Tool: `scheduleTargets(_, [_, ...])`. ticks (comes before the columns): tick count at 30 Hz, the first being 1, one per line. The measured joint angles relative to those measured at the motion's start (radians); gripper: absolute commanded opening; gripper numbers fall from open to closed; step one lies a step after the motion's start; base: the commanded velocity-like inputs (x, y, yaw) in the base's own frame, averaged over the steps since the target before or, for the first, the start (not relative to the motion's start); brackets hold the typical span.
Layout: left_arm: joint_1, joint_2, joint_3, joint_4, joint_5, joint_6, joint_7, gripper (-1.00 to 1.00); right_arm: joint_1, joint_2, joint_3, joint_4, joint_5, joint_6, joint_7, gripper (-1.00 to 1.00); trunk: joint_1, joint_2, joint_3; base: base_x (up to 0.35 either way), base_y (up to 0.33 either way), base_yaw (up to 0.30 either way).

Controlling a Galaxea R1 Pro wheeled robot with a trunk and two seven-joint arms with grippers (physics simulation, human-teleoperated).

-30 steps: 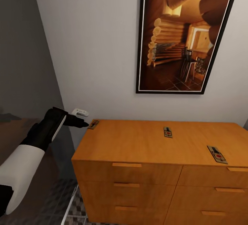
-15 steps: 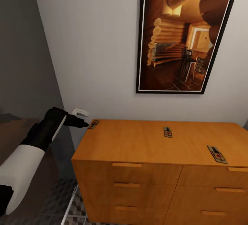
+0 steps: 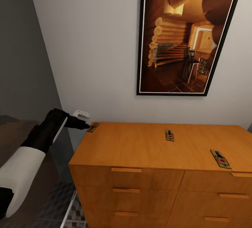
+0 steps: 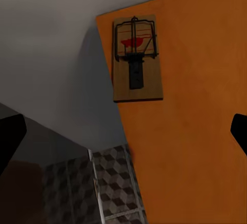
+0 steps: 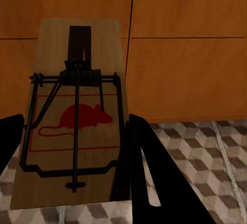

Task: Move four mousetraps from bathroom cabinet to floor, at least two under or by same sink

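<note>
Reaching left gripper (image 3: 85,127), jaws wide, toward mousetrap (image 3: 93,127) overhanging cabinet (image 3: 140,147) back-left corner; I'm centring before closing. Right gripper (image 5: 77,147) holding another mousetrap (image 5: 77,116).

A black-framed log-cabin picture (image 3: 187,35) hangs on the pale wall (image 3: 94,53), a small white fixture (image 3: 81,113) lower down.

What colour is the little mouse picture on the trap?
Red. The mouse on the mousetrap is drawn in red on tan wood, clearest in the right wrist view.
</note>
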Motion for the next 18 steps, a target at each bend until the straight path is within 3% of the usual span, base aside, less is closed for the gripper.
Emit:
scheduleTargets(5, [0.000, 0.000, 0.000, 0.000, 0.000, 0.000, 0.000, 1.00, 0.027, 0.001, 0.000, 0.001, 0.000, -0.002, 0.000, -1.00, 0.000, 0.000, 0.000, 0.002, -0.002, 0.000])
scheduleTargets(12, [0.000, 0.000, 0.000, 0.000, 0.000, 0.000, 0.000, 1.00, 0.130, 0.003, 0.000, 0.002, 0.000, -0.043, 0.003, -1.00, 0.000, 0.000, 0.000, 0.000, 0.000, 0.000])
scheduleTargets(18, [0.000, 0.000, 0.000, 0.000, 0.000, 0.000, 0.000, 1.00, 0.175, 0.003, 0.000, 0.003, 0.000, -0.068, 0.066, -1.00, 0.000, 0.000, 0.000, 0.000, 0.000, 0.000])
